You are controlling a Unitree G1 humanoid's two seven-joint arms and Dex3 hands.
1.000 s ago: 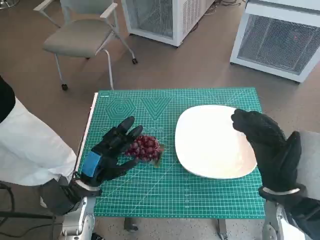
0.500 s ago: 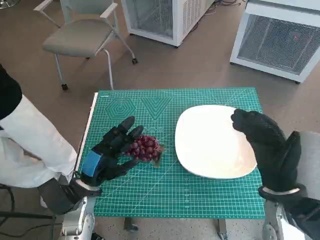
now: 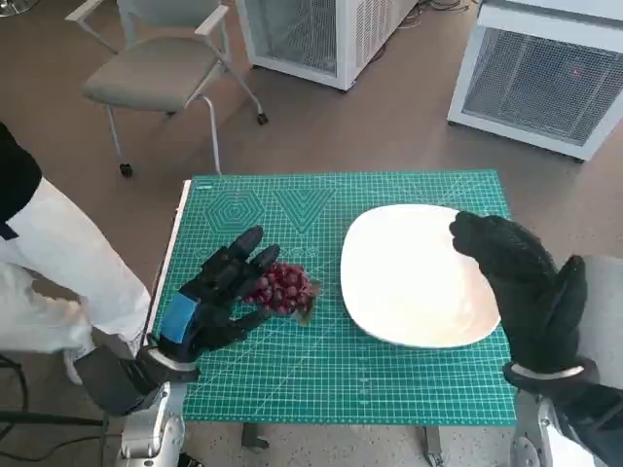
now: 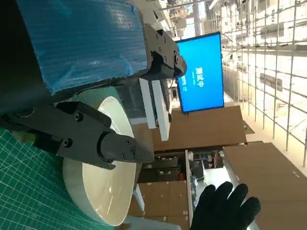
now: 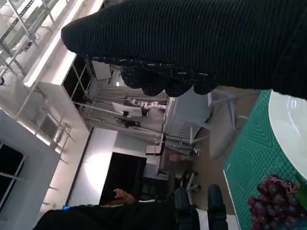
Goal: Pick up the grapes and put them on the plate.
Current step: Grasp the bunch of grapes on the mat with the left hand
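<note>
- Grapes [image 3: 283, 288]: compact bunch left of the plate [image 3: 414, 275]; long axis unclear.
- Plate holds nothing.
- Left hand [image 3: 216, 290] fingers spread, above the grapes, gripping nothing.
- Right hand [image 3: 521, 279] over the plate's right rim, empty; finger spread unclear.

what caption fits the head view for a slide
Blue-taped black left hand hovers above a red grape bunch on the green cutting mat, beside an empty white plate.

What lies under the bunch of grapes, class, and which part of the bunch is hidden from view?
The grapes lie on the green cutting mat, beside the empty white plate. The left hand has its fingers over the bunch's left edge, hiding that part.
</note>
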